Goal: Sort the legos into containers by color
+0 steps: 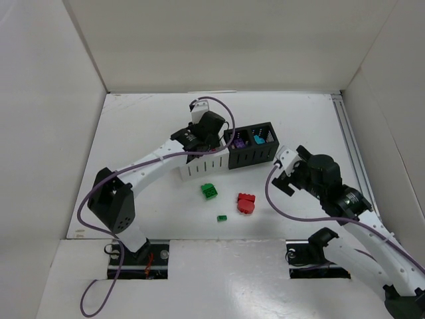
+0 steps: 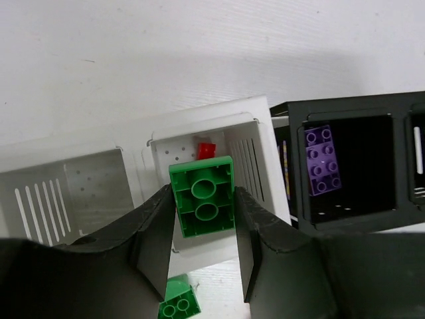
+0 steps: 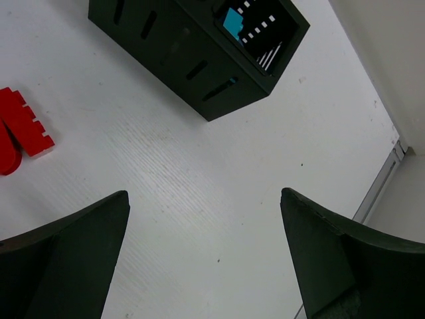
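Note:
My left gripper (image 1: 202, 135) (image 2: 202, 199) is shut on a green lego (image 2: 202, 189), held underside up over the white container (image 1: 199, 166) (image 2: 262, 133). A red lego (image 2: 206, 149) lies in that container's right cell. The black container (image 1: 252, 153) (image 2: 352, 109) holds a purple lego (image 1: 238, 141) (image 2: 323, 159) and a teal lego (image 1: 259, 139) (image 3: 234, 23). On the table lie a green lego (image 1: 210, 191) (image 2: 178, 302), a small green lego (image 1: 222, 217) and two red legos (image 1: 246, 203) (image 3: 20, 133). My right gripper (image 1: 282, 171) (image 3: 204, 194) is open and empty above bare table.
The white container's left cell (image 2: 86, 193) holds nothing. White walls enclose the table on the left, back and right. A metal rail (image 1: 352, 153) runs along the right edge. The black container (image 3: 192, 53) stands ahead of the right gripper.

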Controlling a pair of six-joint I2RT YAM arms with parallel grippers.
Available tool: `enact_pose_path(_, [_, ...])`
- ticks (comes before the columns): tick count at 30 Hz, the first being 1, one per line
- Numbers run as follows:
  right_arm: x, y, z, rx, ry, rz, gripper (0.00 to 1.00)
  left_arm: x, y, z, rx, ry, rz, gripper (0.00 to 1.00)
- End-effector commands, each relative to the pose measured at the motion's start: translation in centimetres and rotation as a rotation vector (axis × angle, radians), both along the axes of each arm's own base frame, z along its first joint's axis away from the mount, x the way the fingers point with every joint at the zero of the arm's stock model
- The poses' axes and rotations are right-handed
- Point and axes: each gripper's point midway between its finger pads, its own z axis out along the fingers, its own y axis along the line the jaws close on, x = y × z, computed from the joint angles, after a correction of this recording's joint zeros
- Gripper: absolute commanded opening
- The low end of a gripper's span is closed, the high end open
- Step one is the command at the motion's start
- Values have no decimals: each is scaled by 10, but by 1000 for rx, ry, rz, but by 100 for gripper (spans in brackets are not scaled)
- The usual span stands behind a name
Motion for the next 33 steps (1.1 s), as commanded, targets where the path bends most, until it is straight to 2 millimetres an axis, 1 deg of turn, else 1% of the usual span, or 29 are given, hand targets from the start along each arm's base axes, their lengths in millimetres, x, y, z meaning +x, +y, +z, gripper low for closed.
enact_pose_path(1, [5, 14, 14, 44, -58, 63, 100, 8, -12, 20, -39, -44, -37, 27])
enact_pose_path(3, [4, 21, 9, 48, -46, 101, 100, 8, -11, 20, -31, -45, -43, 35])
enact_pose_path(4, [5, 26, 8, 40, -46, 127, 100, 6, -10, 15, -23, -36, -43, 42])
enact_pose_path(7, [4, 44, -4, 28, -28, 192, 100, 3, -12, 10, -29, -19, -59, 49])
enact_pose_path(8, [0, 58, -3, 36, -32, 241, 100, 1, -12, 6, -27, -7, -66, 54])
enact_pose_path(9, [-1, 67, -8, 29, -18, 269, 100, -2, -10, 4, -33, -2, -59, 55])
enact_pose_path(10, [-4, 74, -12, 27, -14, 296, 100, -3, -10, 10, -43, -13, -59, 57])
enact_pose_path(11, [-8, 83, -11, 31, -20, 327, 100, -7, -6, 7, -34, -3, -59, 59])
enact_pose_path(12, [-16, 99, -11, 28, -37, 394, 100, -9, -4, 8, -36, -5, -59, 60])
enact_pose_path(13, [-20, 107, -15, 25, -32, 422, 100, -10, -3, 19, -61, -25, -54, 62])
enact_pose_path(14, [-26, 114, -13, 35, -38, 456, 98, -14, 0, 21, -60, -23, -53, 64])
enact_pose_path(15, [-35, 129, -13, 37, -44, 522, 98, -18, 4, 21, -61, -25, -53, 68])
enact_pose_path(16, [-40, 136, -25, 23, -20, 561, 97, -19, 5, 30, -76, -41, -54, 82])
enact_pose_path(17, [-49, 144, -32, 29, 4, 612, 96, -27, 8, 42, -97, -65, -63, 90])
enact_pose_path(18, [-53, 151, -35, 27, 10, 649, 96, -34, 8, 48, -95, -82, -79, 100])
enact_pose_path(19, [-62, 163, -40, 33, 14, 698, 94, -41, 10, 46, -83, -83, -96, 100])
enact_pose_path(20, [-67, 170, -55, 14, 51, 726, 94, -47, 11, 49, -92, -91, -105, 100])
enact_pose_path(21, [-71, 176, -61, 6, 63, 746, 93, -56, 14, 63, -120, -121, -118, 100])
enact_pose_path(22, [-80, 186, -65, 1, 68, 785, 91, -62, 20, 55, -110, -110, -118, 100])
enact_pose_path(23, [-82, 193, -78, -34, 100, 806, 91, -69, 22, 54, -126, -111, -118, 100])
enact_pose_path(24, [-86, 198, -85, -45, 113, 822, 90, -78, 29, 61, -154, -120, -119, 100])
enact_pose_path(25, [-88, 204, -88, -60, 112, 845, 88, -83, 34, 59, -168, -122, -112, 100])
enact_pose_path(26, [-91, 211, -90, -75, 115, 859, 88, -91, 41, 44, -162, -94, -99, 100])
enact_pose_path(27, [-90, 213, -103, -110, 142, 864, 85, -99, 47, 51, -198, -112, -101, 100])
enact_pose_path(28, [-94, 214, -111, -127, 161, 876, 85, -107, 50, 46, -202, -104, -104, 100])
enact_pose_path(29, [-91, 221, -109, -123, 142, 882, 85, -113, 56, 33, -196, -85, -96, 100])
enact_pose_path(30, [-91, 223, -118, -130, 160, 890, 85, -117, 59, 31, -217, -84, -83, 100])
enact_pose_path(32, [-91, 230, -122, -120, 159, 900, 83, -128, 64, 30, -258, -80, -89, 100])
enact_pose_path(33, [-91, 234, -126, -121, 170, 907, 83, -132, 68, 19, -253, -66, -83, 100])
